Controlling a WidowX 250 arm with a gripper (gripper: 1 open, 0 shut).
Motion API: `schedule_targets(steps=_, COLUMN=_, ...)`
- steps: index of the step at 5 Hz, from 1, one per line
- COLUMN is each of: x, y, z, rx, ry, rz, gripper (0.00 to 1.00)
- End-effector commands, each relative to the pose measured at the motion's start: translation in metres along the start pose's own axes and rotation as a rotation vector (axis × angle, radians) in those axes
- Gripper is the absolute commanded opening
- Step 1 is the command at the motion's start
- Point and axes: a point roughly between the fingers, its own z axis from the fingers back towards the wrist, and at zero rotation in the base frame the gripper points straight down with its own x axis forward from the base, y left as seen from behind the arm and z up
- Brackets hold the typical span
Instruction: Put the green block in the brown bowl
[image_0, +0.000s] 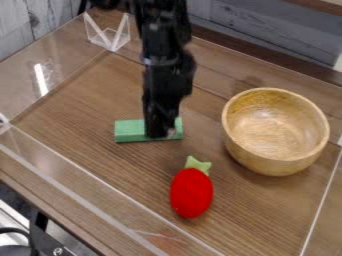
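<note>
Fingers (162, 126) pressed together over the right end of the flat, matte green block (132, 131).

Grainy wooden bowl (271, 157), matte green block (130, 130), wood-grain table (80, 100)

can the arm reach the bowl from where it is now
Probably yes. The arm stands at the block, and only bare table lies between it and the bowl to its right. The red toy sits nearer the camera, off that path.
</note>
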Motion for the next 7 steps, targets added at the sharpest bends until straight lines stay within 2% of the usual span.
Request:
schedule_targets(steps=1, x=0.014, y=0.019, z=0.039, rx=0.091, ry=-0.087, rz=0.068, gripper=0.00)
schedule_targets(steps=2, x=0.011, y=0.026, z=0.040, rx=0.105, ry=-0.102, rz=0.062, gripper=0.00)
schedule_targets(steps=3, x=0.006, y=0.030, z=0.028, rx=0.104, ry=-0.096, rz=0.021, gripper=1.00)
schedule_targets(steps=5, x=-0.002, y=0.036, z=0.003, rx=0.095, ry=-0.079, rz=-0.056, gripper=1.00)
schedule_targets(steps=7, x=-0.004, y=0.042, z=-0.024, rx=0.071, ry=-0.056, rz=-0.079, gripper=1.00)
